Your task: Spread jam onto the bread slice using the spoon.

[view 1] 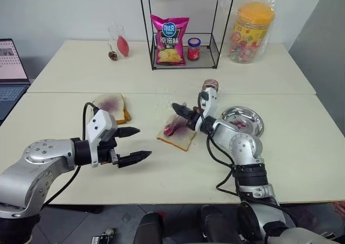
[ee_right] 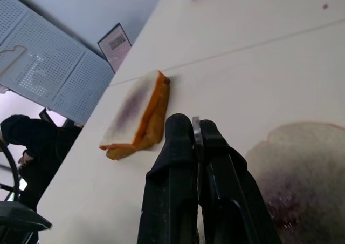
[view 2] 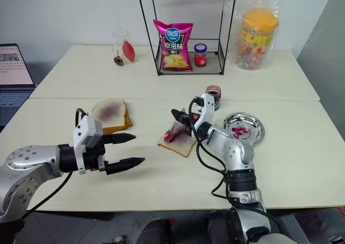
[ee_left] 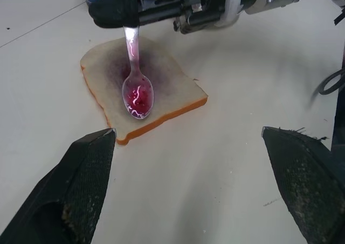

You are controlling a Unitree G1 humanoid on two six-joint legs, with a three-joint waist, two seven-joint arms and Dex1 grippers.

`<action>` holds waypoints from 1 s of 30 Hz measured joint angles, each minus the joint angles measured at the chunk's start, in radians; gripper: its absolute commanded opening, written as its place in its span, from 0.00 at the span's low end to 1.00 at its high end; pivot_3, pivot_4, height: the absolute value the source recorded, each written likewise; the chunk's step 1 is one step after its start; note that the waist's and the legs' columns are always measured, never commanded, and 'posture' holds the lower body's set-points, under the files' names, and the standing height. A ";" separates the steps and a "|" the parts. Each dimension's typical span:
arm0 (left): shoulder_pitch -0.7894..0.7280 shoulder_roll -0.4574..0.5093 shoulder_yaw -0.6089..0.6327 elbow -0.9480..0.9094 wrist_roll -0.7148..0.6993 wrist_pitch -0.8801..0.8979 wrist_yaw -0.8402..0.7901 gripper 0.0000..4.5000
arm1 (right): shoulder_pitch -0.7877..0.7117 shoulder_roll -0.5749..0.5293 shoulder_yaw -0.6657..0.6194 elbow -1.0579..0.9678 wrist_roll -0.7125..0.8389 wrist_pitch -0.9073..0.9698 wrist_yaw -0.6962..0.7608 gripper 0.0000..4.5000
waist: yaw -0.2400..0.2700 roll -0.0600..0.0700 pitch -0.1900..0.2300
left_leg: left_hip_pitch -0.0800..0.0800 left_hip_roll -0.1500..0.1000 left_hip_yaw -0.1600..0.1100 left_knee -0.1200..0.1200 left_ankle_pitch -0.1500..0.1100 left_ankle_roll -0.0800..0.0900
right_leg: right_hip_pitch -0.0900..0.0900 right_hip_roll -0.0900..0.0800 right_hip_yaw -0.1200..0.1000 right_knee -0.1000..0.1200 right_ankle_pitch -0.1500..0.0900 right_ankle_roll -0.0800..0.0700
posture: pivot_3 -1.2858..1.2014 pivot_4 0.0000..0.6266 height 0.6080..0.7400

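Two grippers worked over the pale table [view 1: 64, 101]. Right gripper [view 1: 180, 113] had its black fingers pressed together on the handle of the spoon [ee_left: 137, 87], whose bowl, red with jam [ee_left: 138, 97], hung low over the middle of the bread slice [ee_left: 161, 90]. That single slice lay near the table's centre, purple smear on top, just left of the round steel dish [view 1: 254, 118]. Left gripper [view 1: 133, 144] hovered nearer and to the left, fingers spread wide, holding nothing. Farther left sat the pile of slices [view 1: 113, 106].
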 measured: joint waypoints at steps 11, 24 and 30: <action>-0.003 0.003 0.001 0.005 0.001 -0.008 -0.003 1.00 | -0.018 -0.069 -0.007 0.035 -0.041 -0.045 0.010 0.02 | 0.002 0.000 0.000 | 0.000 -0.001 0.000 0.000 0.000 0.000 | 0.000 0.000 0.000 0.000 0.000 0.000 | 0.52 0.24 1.00; -0.040 0.003 -0.032 0.047 0.023 -0.045 -0.026 1.00 | -0.055 -0.172 -0.074 0.074 -0.044 -0.066 0.015 0.02 | 0.003 0.000 0.000 | 0.000 0.000 0.000 0.000 0.000 0.000 | 0.000 0.000 0.000 0.000 0.000 0.000 | 0.52 0.24 1.00; -0.044 0.003 -0.032 0.049 0.029 -0.053 -0.028 1.00 | -0.110 -0.102 -0.153 0.053 0.059 0.024 -0.044 0.02 | -0.001 0.000 0.000 | 0.000 0.000 0.000 -0.001 0.000 0.000 | 0.000 0.001 0.000 0.000 0.000 0.000 | 0.52 0.24 1.00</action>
